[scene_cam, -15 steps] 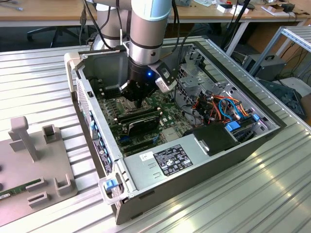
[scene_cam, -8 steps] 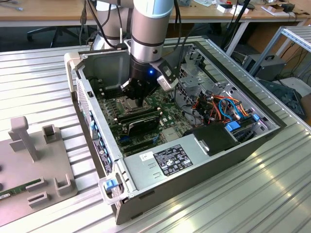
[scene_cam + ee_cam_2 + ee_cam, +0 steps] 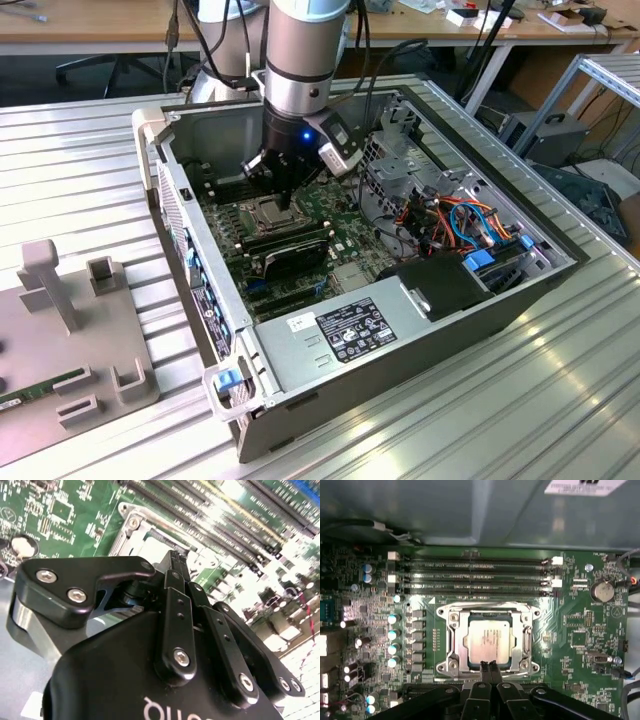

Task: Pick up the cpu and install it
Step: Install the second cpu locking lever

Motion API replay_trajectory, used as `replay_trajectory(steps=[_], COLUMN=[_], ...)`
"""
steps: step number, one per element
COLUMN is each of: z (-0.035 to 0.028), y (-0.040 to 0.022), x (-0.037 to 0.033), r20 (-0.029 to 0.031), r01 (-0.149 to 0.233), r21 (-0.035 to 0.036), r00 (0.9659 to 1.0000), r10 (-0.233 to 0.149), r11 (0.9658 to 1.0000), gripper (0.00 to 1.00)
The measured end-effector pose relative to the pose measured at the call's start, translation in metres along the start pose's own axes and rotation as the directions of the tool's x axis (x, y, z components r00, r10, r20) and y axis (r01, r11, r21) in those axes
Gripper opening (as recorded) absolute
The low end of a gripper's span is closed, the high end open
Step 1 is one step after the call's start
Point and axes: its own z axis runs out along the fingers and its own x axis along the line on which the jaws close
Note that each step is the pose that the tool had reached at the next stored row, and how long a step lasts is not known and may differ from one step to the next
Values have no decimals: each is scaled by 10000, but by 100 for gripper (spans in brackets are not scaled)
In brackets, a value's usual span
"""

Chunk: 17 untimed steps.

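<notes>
Already the cpu (image 3: 488, 641) lies flat in the socket (image 3: 488, 640) at frame centre; the hand (image 3: 488, 666), fingers pinched together and empty, hovers at its edge.

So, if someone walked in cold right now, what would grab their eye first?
Probably the open computer case on the ribbed metal table, with the arm reaching down into it. In the first wrist view, the silver cpu lies inside the socket frame on the green motherboard, and the pincer sits shut at the cpu's edge.
</notes>
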Motion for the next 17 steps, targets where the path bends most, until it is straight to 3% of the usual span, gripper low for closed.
replay_trajectory(steps=[5, 17], z=[-90, -123], y=[46, 46], x=[-4, -6], r20=[-1, 0], r01=[1, 1], r21=[3, 2], r00=[10000, 10000], r10=[-1, -1], r11=[10000, 10000], gripper=[11, 11])
